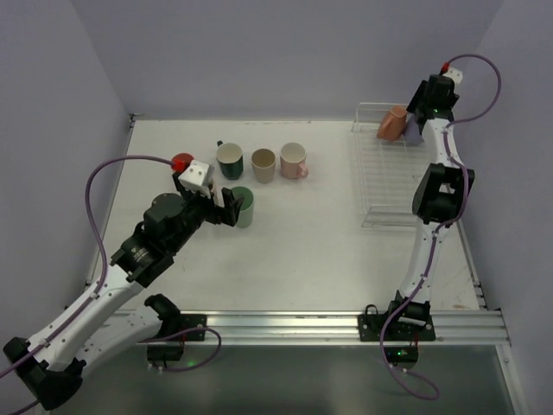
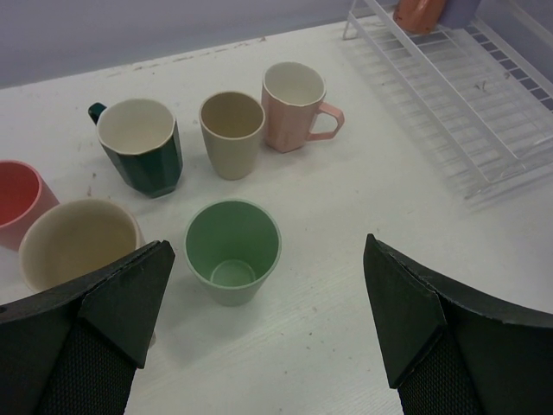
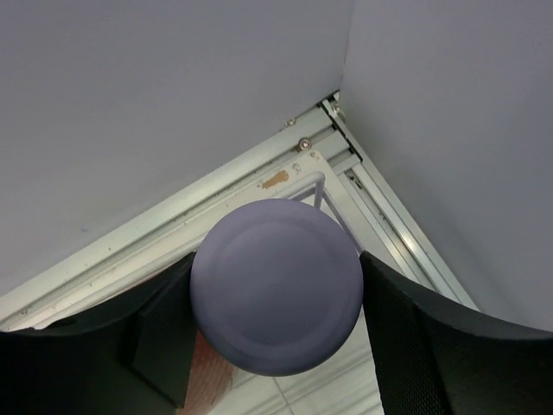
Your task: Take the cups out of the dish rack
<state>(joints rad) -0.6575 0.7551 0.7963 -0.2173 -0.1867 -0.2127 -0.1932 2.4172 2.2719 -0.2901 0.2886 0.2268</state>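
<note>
The white wire dish rack (image 1: 389, 186) stands at the right of the table. A salmon cup (image 1: 391, 124) and a lavender cup (image 1: 413, 132) lie tilted at its far end. My right gripper (image 1: 418, 119) is shut on the lavender cup (image 3: 276, 285), one finger pressed to each side, the cup's base facing the camera. Six cups stand upright on the table at the left: red (image 2: 15, 197), cream (image 2: 76, 246), dark green (image 2: 143, 151), tan (image 2: 232, 130), pink (image 2: 292, 99) and light green (image 2: 232, 246). My left gripper (image 2: 267, 246) hangs open above and close to the light green cup, holding nothing.
Grey walls close in the table at the back and on both sides. The rack (image 2: 484, 112) sits in the far right corner against the metal table frame (image 3: 259, 177). The left arm's purple cable (image 1: 121, 164) arcs over the left of the table.
</note>
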